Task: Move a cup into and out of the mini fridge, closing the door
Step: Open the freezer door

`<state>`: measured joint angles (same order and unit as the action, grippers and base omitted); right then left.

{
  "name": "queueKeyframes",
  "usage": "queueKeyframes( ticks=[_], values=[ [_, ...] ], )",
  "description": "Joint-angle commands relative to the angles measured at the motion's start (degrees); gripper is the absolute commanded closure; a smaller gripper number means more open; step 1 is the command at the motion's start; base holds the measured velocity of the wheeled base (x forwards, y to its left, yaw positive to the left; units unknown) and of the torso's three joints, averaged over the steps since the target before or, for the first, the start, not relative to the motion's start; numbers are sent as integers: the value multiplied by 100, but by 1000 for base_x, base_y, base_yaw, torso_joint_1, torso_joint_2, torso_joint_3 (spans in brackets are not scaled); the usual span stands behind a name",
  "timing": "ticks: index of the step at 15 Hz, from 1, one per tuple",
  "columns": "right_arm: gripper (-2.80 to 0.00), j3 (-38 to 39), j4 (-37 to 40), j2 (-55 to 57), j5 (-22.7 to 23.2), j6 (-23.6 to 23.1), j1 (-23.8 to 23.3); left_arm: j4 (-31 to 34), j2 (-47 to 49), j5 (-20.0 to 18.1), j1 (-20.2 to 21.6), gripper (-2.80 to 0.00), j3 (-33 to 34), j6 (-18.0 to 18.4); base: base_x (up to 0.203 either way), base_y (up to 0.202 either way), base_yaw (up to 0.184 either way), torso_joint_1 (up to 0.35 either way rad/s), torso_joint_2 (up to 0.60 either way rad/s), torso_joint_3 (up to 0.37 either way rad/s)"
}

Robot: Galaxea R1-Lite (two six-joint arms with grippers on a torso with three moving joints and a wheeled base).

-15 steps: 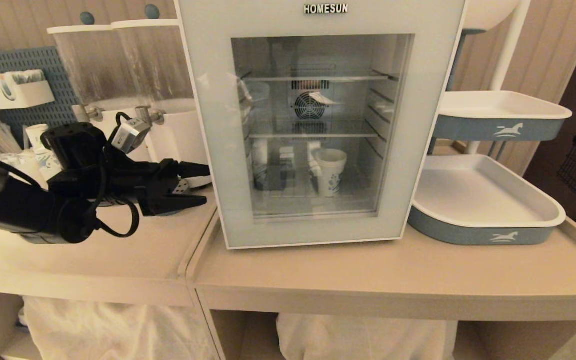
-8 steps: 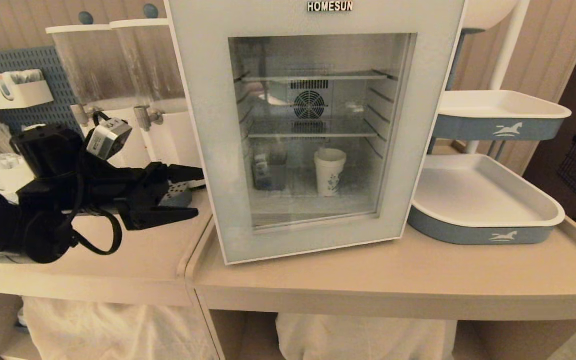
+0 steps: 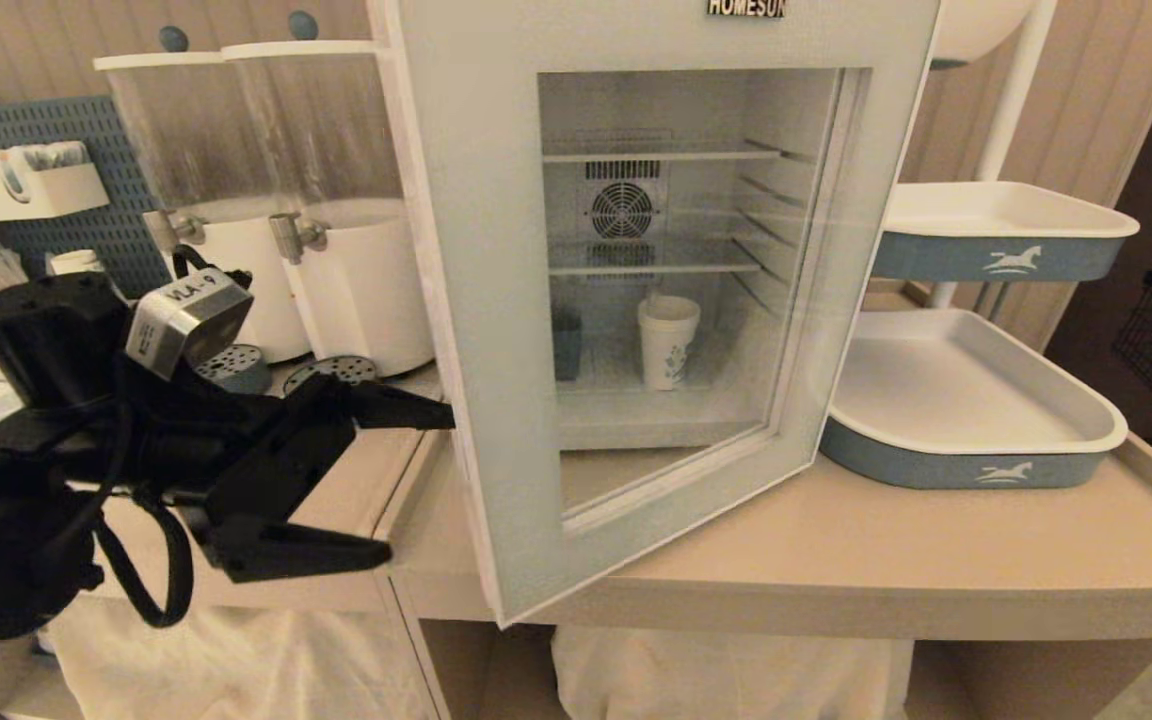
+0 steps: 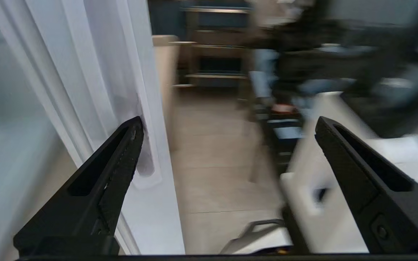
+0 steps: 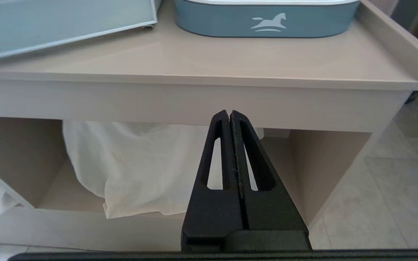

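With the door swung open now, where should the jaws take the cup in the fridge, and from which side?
Grip the cup at mid-body, coming straight in from the fridge's open front. It stands upright on the fridge floor, its walls taper downward, and the shelf above probably blocks a top approach.

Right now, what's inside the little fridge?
Inside the mini fridge, the cup stands upright on the floor, under thin shelves with a round fan behind. The door frame covers the left part, so anything there is hidden.
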<state>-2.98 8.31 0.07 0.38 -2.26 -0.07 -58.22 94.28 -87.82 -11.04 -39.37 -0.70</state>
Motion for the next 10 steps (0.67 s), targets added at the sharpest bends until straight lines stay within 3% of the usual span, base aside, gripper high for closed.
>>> queueKeyframes(
  ticks=[1, 8, 10],
  values=[
    [0, -1, -5, -7, -11, -3, -1, -38, -505, 16, -331, -280, 251, -4, 0, 0, 0, 0, 0, 0],
    [0, 8, -23, -7, -29, 15, -1, -28, -777, 16, -2224, -280, 345, -317, 0, 0, 0, 0, 0, 0],
    [0, 8, -40, -7, -38, 15, -1, -33, -648, 179, -2722, -280, 313, -347, 0, 0, 0, 0, 0, 0]
  ],
)
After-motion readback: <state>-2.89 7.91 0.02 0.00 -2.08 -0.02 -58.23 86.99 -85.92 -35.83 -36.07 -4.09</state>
